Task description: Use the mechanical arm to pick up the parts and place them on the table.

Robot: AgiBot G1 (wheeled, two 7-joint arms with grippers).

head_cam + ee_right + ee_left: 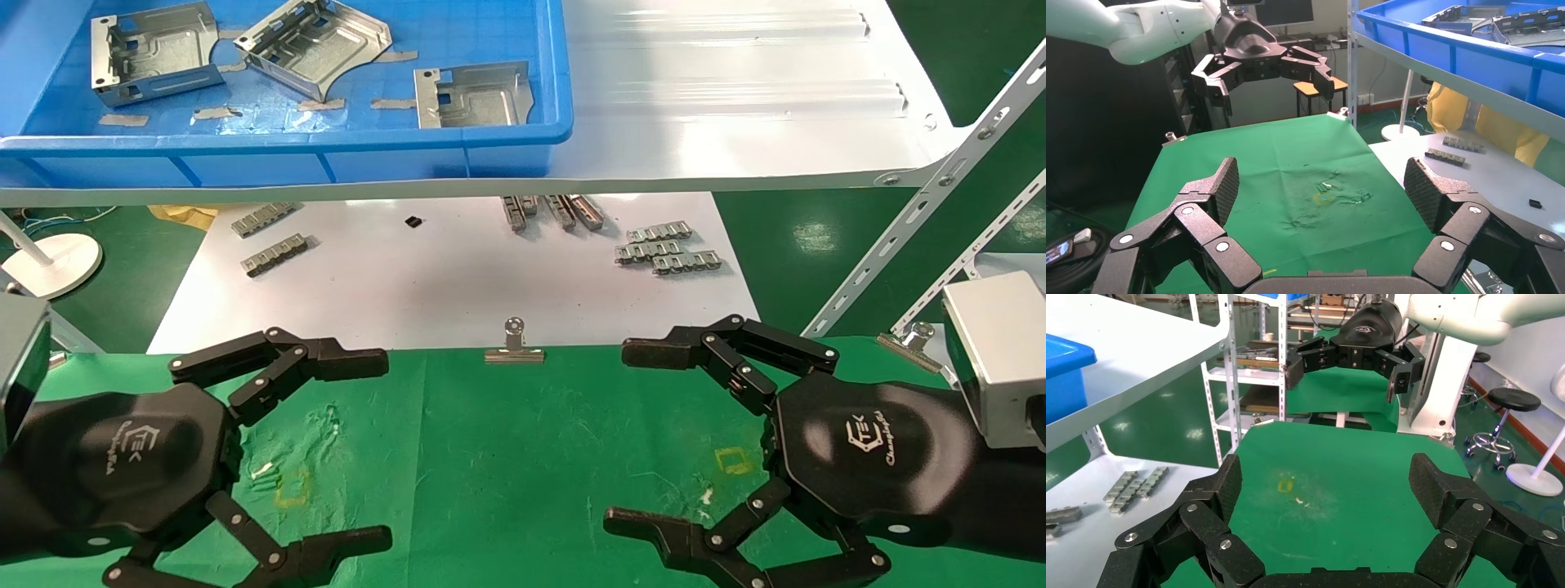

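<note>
Three shiny silver parts lie in a blue bin [490,135] on the white shelf: one at the left [154,53], one in the middle [315,45], one at the right [474,96]. The green table [507,457] holds no part. My left gripper [384,449] is open and empty over the table's left side, near a yellow square mark [292,490]. My right gripper [633,437] is open and empty over the right side, near another yellow mark [734,461]. Each wrist view shows its own open fingers [1226,484] [1226,184] over bare green cloth.
The glossy white shelf [735,106] overhangs a white sheet [441,278] carrying several small grey segmented strips [666,249]. A silver binder clip [514,343] sits at the cloth's far edge. Perforated white shelf braces [923,204] run at the right. A white lamp base [53,261] stands at the left.
</note>
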